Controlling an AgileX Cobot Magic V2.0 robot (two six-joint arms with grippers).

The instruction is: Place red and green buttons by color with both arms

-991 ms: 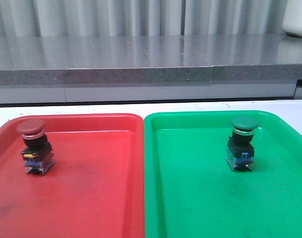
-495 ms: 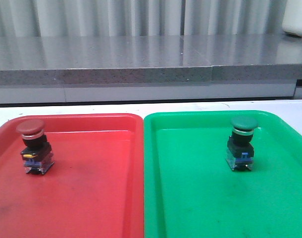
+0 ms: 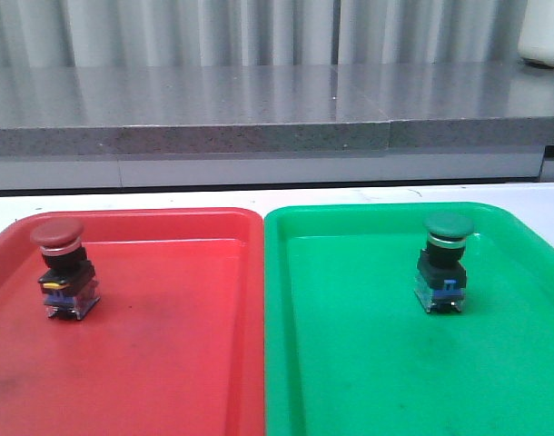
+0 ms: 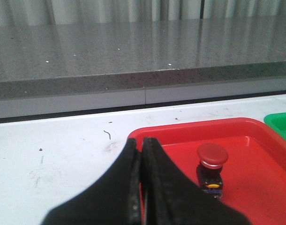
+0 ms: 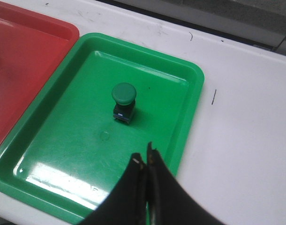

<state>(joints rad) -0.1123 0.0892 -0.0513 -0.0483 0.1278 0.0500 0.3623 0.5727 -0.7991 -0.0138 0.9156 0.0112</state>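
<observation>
The red button (image 3: 64,265) stands upright near the left side of the red tray (image 3: 168,363); the left wrist view shows the same button (image 4: 211,168). Upright in the green tray (image 3: 368,381) is the green button (image 3: 444,262), which the right wrist view also catches (image 5: 124,101). My left gripper (image 4: 141,144) is shut and empty, pulled back from the red button near the red tray's corner. Over the green tray's rim (image 5: 190,122), my right gripper (image 5: 145,157) is shut with nothing in it, well short of the green button. Neither gripper shows in the front view.
The two trays lie side by side on a white table (image 3: 531,195). A grey speckled ledge (image 3: 259,136) runs along the back. White tabletop (image 5: 246,140) lies beside the green tray and beyond the red tray's corner (image 4: 63,145).
</observation>
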